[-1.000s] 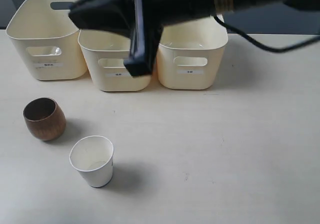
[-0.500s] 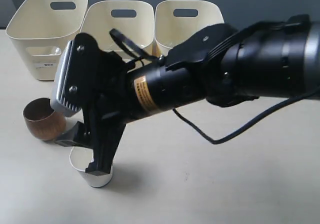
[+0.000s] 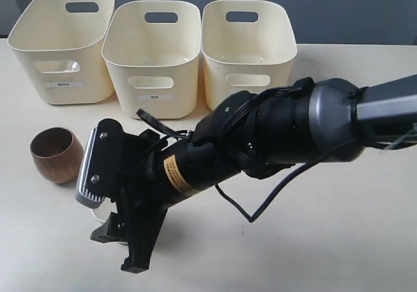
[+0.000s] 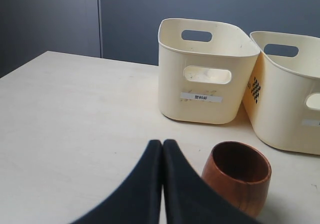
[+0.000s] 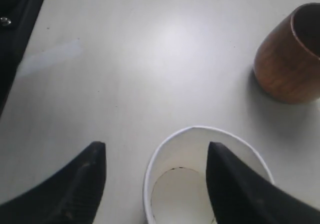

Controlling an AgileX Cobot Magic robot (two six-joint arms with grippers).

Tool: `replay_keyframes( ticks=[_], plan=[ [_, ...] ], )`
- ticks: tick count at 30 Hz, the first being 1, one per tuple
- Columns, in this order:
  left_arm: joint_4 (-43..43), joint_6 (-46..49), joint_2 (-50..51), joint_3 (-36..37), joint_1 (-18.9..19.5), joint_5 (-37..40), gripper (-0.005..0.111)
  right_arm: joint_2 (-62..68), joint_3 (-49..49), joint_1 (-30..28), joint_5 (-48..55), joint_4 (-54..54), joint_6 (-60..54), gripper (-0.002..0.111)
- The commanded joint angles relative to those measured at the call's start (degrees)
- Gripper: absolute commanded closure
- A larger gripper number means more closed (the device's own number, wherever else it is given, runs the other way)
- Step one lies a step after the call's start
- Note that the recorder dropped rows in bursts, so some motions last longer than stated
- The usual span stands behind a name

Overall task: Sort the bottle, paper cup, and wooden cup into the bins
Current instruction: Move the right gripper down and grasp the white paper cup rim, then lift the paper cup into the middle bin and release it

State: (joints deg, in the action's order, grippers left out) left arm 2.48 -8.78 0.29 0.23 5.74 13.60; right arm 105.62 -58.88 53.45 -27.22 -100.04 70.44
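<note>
Now the paper cup (image 5: 207, 184) is straddled by the open, empty right hand (image 5: 155, 184); its thin wall could be crushed if squeezed hard.

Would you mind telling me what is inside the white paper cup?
Nothing shows inside the white tapered paper cup: its bare white bottom is visible, though one finger of the open right gripper covers part of the inside.

Right arm (image 3: 293, 132): stretched low across the middle.
Right hand (image 5: 155, 176): fingers spread apart.
Left hand (image 4: 162, 184): fingers pressed together.
</note>
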Motion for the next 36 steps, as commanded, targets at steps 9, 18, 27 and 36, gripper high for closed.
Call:
replay_keyframes(
  ticks=[9,18,27,36],
  plan=[
    [0.0,-0.1,-0.3,-0.2,-0.2,-0.3,0.107,4.3,0.5,0.6,7.6,0.1,0.0,0.057],
    [0.0,-0.1,-0.3,-0.2,-0.2,-0.3,0.107,-0.2,0.4,0.6,12.2,0.1,-2.7,0.107],
    [0.0,-0.1,-0.3,-0.2,-0.2,-0.3,0.107,-9.1,-2.8,0.5,29.6,0.1,-4.2,0.107],
    [0.0,-0.1,-0.3,-0.2,-0.2,-0.3,0.107,-4.4,-20.4,-8.1,25.9,3.4,-3.3,0.107]
  ],
)
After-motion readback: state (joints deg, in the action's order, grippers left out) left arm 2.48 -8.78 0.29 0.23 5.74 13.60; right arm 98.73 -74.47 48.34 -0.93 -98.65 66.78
